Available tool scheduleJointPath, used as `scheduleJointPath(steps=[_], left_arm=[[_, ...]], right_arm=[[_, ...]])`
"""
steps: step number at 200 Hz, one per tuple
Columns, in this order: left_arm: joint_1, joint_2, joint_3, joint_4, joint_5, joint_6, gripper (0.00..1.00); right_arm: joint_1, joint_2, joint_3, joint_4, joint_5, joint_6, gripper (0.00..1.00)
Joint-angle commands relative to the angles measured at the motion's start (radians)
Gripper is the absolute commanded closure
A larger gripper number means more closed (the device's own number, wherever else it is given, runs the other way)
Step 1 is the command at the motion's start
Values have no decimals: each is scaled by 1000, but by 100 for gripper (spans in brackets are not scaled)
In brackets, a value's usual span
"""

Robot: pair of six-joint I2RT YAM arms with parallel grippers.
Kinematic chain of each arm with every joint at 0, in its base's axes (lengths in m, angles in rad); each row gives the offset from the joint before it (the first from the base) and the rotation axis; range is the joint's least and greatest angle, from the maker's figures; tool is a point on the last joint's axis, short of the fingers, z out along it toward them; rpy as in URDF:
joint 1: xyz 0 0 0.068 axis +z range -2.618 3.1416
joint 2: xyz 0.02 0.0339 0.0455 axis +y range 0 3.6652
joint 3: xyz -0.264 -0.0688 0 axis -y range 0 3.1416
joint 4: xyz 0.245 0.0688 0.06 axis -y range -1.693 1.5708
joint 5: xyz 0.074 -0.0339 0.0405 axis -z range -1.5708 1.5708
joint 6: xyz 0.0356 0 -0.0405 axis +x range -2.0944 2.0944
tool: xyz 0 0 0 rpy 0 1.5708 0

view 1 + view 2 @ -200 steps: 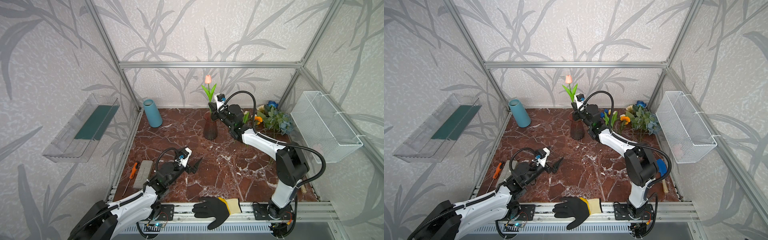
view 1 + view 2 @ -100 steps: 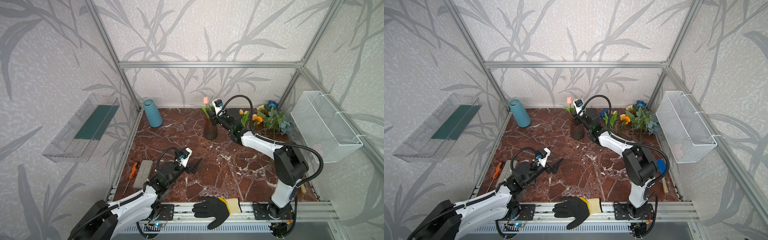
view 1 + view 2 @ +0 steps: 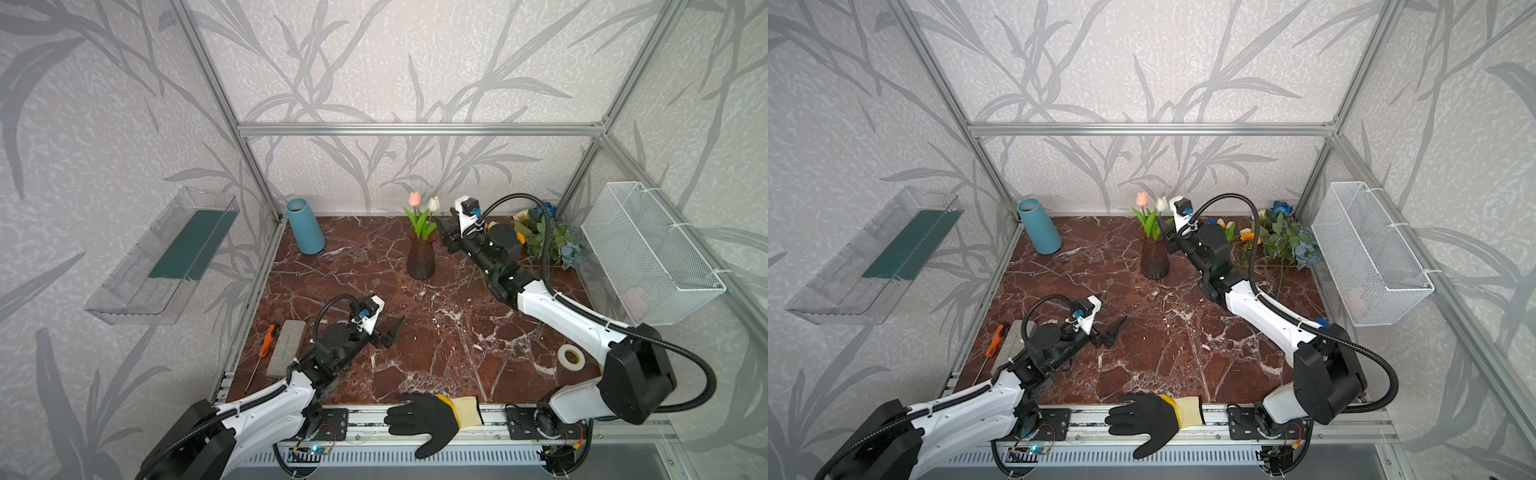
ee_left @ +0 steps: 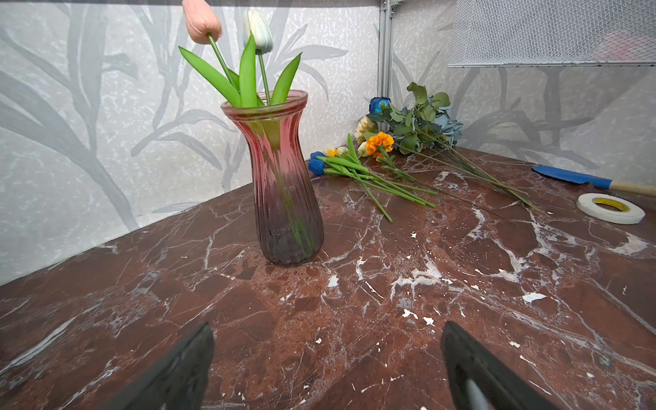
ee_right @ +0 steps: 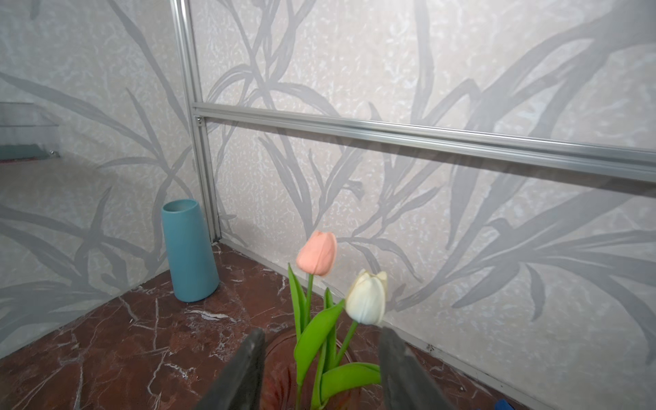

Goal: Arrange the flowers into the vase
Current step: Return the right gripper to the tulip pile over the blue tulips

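Ribbed glass vase, glossy marble table

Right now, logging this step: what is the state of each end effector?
Left end effector: open, empty.
Right end effector: open, holding nothing; white tulip stands in the vase.

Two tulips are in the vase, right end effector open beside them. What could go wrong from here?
1. The right end effector stands open around leaves of the white tulip; backing out crookedly could snag one and drag it from the vase.
2. The vase is tall and narrow with the arm close beside it; a sideways swing might tip it.
3. The loose flowers lie with stems crossed; lifting one may drag others.
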Motion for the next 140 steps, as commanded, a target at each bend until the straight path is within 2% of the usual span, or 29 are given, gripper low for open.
scheduleJointPath(steps=[1, 30, 51, 85, 115, 140], left_arm=[[-6, -10, 0, 11, -10, 7, 1], [-7, 4, 5, 12, -1, 5, 1], [-8, 7, 8, 14, 3, 1, 1], [-9, 35, 11, 25, -14, 16, 1], [-11, 30, 11, 22, 1, 7, 1], [-10, 54, 18, 31, -11, 14, 1]], right_arm=[[-113, 34, 8, -228, 57, 136, 47], [-256, 121, 55, -436, 4, 237, 46], [-314, 226, 143, -591, -4, 262, 52], [-321, 418, 301, -777, 44, 208, 56], [-322, 540, 435, -903, -26, 169, 63], [-320, 621, 527, -959, -30, 162, 64]])
